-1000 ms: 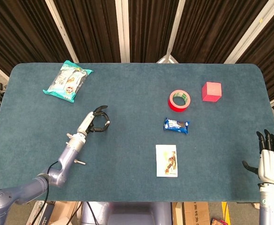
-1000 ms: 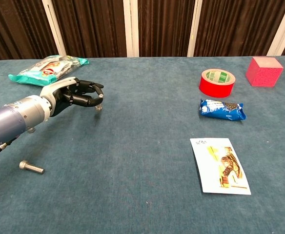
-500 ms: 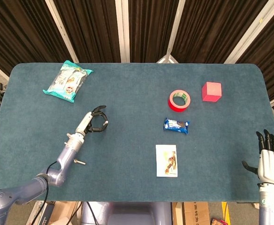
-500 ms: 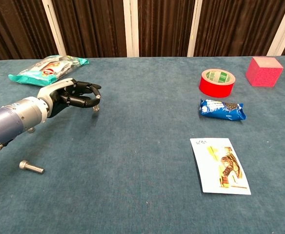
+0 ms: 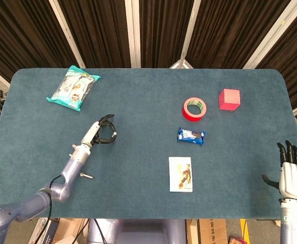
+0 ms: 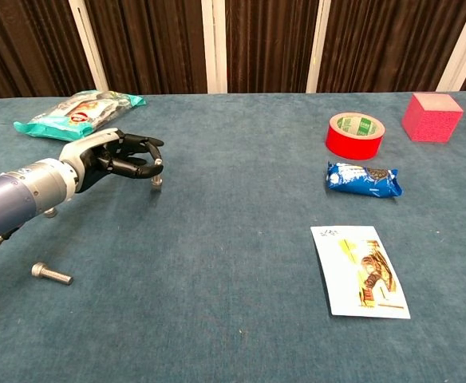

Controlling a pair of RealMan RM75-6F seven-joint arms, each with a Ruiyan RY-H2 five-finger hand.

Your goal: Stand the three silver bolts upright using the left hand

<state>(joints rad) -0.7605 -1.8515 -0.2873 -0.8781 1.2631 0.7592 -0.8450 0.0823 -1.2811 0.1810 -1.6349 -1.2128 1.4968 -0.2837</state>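
Far left first: a bolt (image 6: 51,274) lies flat on the table (image 6: 217,319), at about seven o'clock from the left hand (image 6: 117,155) and well apart from it, clearly not yet stood up. Another small silver piece peeks out beside the forearm, too hidden to tell whether it is an upright bolt. Now the action: the left hand's fingertips (image 6: 155,163) are curled together over a bolt (image 6: 156,181) held head-down just above the cloth, at about four o'clock from the palm. They look pinched on its top. Here is the danger: the cloth is soft and the bolt's foot is narrow, so a sideways drag as the fingers let go would likely tip it over. A sweep of the forearm could also knock whatever stands beside it. Far right, the right hand (image 5: 292,173) hovers above the table, fingers straight, apart, holding nothing.
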